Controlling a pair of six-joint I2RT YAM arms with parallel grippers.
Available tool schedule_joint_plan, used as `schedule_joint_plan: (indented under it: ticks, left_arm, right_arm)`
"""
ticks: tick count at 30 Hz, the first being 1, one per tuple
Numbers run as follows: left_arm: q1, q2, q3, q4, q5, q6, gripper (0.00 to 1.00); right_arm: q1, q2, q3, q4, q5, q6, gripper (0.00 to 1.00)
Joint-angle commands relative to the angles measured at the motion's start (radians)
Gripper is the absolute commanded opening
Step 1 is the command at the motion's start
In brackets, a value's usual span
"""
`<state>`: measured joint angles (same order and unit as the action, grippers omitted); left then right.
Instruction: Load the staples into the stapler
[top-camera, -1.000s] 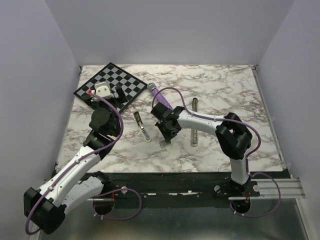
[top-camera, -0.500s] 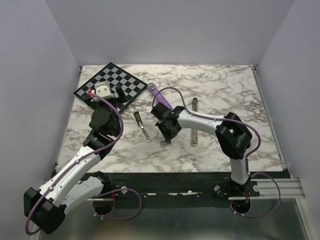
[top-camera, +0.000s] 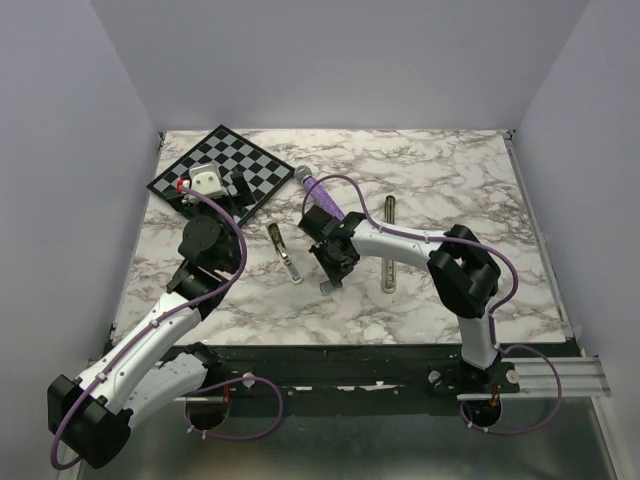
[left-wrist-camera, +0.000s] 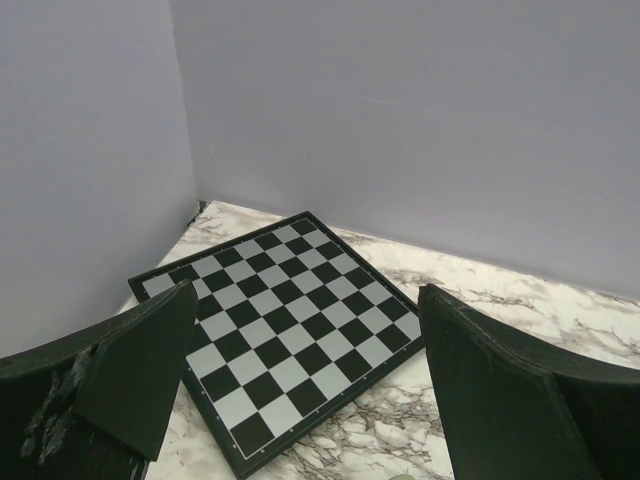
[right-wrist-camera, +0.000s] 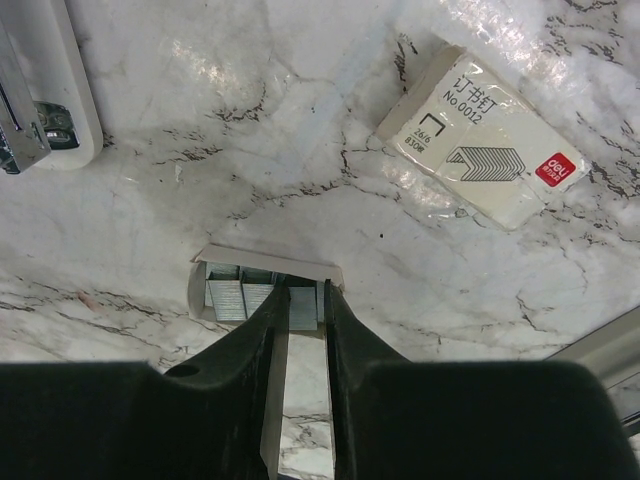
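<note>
The staples (right-wrist-camera: 306, 303), a small silver-grey block, sit at the right end of a little card tray (right-wrist-camera: 262, 262) beside other strips. My right gripper (right-wrist-camera: 305, 300) is part open around that block, with one finger on each side and the tips low on the marble. In the top view the right gripper (top-camera: 333, 270) points down at the tray (top-camera: 328, 286) in the middle of the table. An open stapler (top-camera: 285, 252) lies just left of it, and its white base and metal rail (right-wrist-camera: 40, 100) show in the right wrist view. My left gripper (left-wrist-camera: 305, 292) hangs open and empty over the chessboard.
A chessboard (top-camera: 222, 168) lies at the back left under the left wrist. A cream printed staple box (right-wrist-camera: 480, 150) lies beyond the tray. A second long metal stapler (top-camera: 389, 255) rests right of the right gripper. A purple tool (top-camera: 320, 190) lies behind it.
The right arm's elbow has shifted slightly left while its gripper stays on the tray. The left arm has not moved.
</note>
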<state>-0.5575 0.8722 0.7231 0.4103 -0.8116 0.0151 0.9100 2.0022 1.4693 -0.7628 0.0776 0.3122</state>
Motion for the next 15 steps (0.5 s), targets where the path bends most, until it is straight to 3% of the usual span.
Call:
schedule_joint_plan:
  ticks: [1,15]
  left_arm:
    - [0.004,-0.018,-0.011,0.019,0.012,0.006,0.99]
    - [0.004,-0.018,-0.011,0.019,0.015,0.005,0.99]
  right_arm:
    - [0.013,0.041,0.010,-0.049,0.048,-0.005,0.27]
    - [0.041,0.084,0.034,-0.049,0.065,0.008,0.27]
